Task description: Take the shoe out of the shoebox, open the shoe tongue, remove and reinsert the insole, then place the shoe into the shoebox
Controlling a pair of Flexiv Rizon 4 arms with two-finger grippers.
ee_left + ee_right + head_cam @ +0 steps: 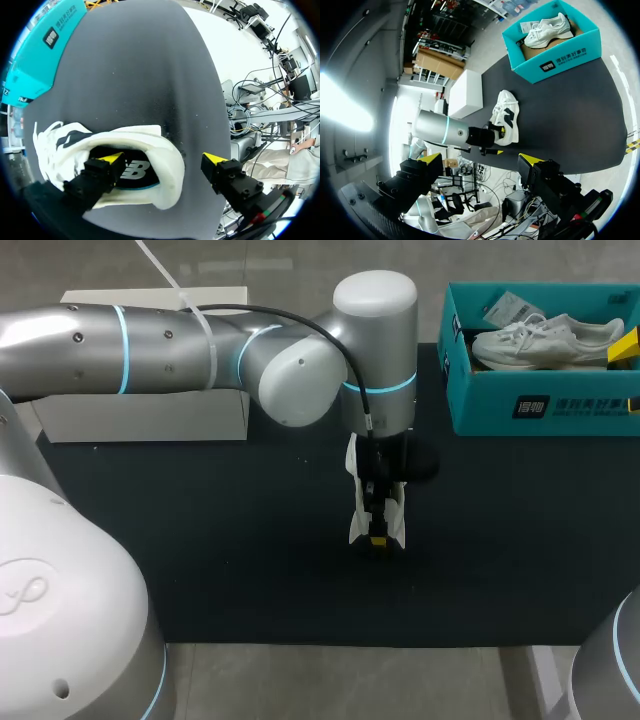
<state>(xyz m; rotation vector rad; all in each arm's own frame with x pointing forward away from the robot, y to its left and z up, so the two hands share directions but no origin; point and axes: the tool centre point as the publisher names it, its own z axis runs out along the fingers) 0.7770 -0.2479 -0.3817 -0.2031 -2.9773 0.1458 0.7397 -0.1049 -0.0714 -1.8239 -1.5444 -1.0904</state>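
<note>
Left tool (164,159) points straight down at the middle of the worktop (250,560), its fingers spread wide and gripping nothing. One yellow-tipped finger (102,175) sits inside the mouth of the white shoe (172,175), over the dark insole (135,172). The other finger stands outside the heel, apart from it, so the heel wall lies between the two. The shoe rests on the dark worktop, outside the shoebox (540,405).

From the shoe, in the head view, the teal shoebox lies at about 2 o'clock, well apart, at the far right of the worktop. A second white shoe (545,340) lies inside the shoebox. A white box (140,415) sits at about 10 o'clock, partly hidden behind the left arm.

Right tool (481,159) hangs high off the worktop, fingers fully apart and empty, looking down on the shoe, the left arm and the shoebox.
</note>
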